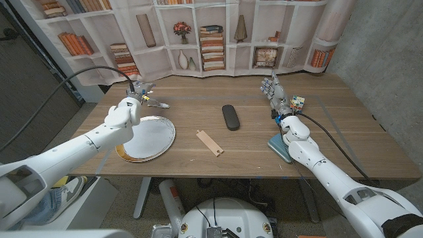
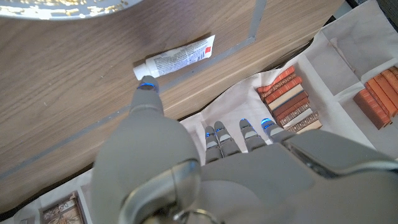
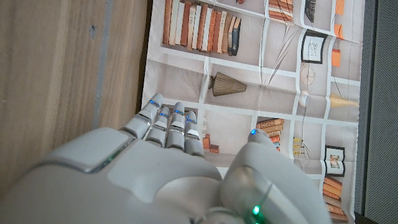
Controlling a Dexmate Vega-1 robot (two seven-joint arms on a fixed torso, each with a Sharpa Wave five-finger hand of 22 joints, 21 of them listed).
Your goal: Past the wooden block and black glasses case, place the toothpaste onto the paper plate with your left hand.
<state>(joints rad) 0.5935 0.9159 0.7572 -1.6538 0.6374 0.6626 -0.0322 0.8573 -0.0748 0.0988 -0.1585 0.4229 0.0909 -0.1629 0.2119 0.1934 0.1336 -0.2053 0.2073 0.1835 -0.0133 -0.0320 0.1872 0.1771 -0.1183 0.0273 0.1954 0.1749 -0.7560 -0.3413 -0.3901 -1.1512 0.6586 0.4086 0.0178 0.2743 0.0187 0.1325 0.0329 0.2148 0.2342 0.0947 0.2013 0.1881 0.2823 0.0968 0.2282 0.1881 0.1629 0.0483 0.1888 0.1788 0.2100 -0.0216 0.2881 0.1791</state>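
The white toothpaste tube lies on the table just beyond the far rim of the paper plate, at the left. My left hand hovers over the plate's far edge, fingers reaching toward the tube. In the left wrist view one fingertip sits right beside the cap end of the toothpaste, while the other fingers extend past the table edge and hold nothing. The wooden block and black glasses case lie mid-table. My right hand stands upright at the right, fingers extended, empty.
A colourful cube sits just right of my right hand. A teal flat object lies under my right forearm. A bookshelf-printed backdrop hangs along the far table edge.
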